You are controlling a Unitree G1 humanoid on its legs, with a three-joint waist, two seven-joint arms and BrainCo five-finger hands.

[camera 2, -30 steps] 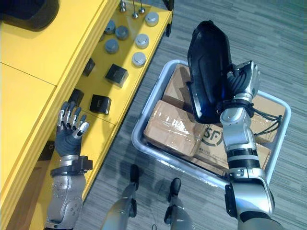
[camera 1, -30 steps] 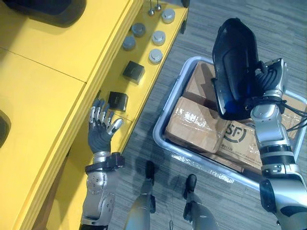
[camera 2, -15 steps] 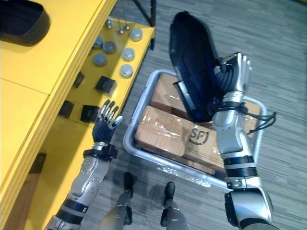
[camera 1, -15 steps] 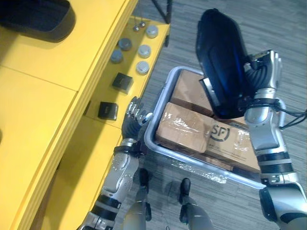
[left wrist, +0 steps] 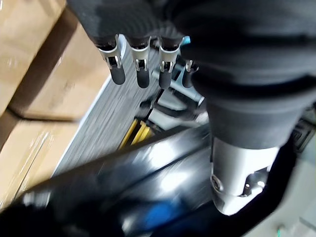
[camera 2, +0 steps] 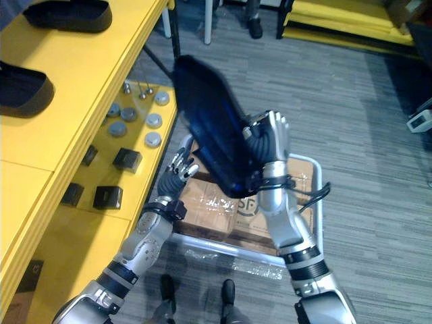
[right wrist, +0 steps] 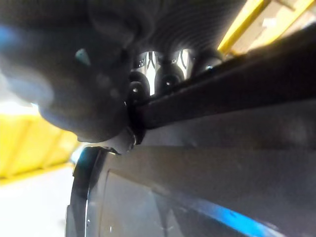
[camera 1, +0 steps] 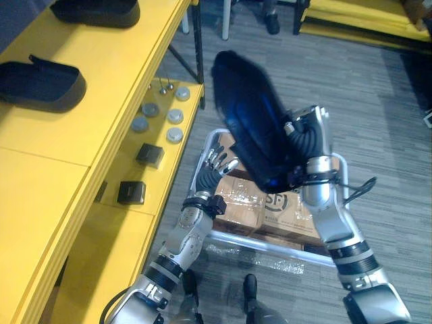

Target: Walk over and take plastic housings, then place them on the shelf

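A large black plastic housing is held tilted above the grey bin, its upper end leaning toward the yellow shelf. My right hand is shut on its right edge, and the right wrist view shows the fingers curled over the rim of the housing. My left hand is open just below the housing's lower left edge, fingers straight; I cannot tell whether it touches. Two more black housings lie on the shelf top.
The grey bin holds taped cardboard boxes and stands beside the shelf. The lower shelf level carries four small black boxes and several metal discs. Another yellow rack stands at the far right across the grey floor.
The camera has swung up and shows more floor and shelf top. My left hand has left the lower shelf and come across to the bin under the housing. The housing now leans further toward the shelf.
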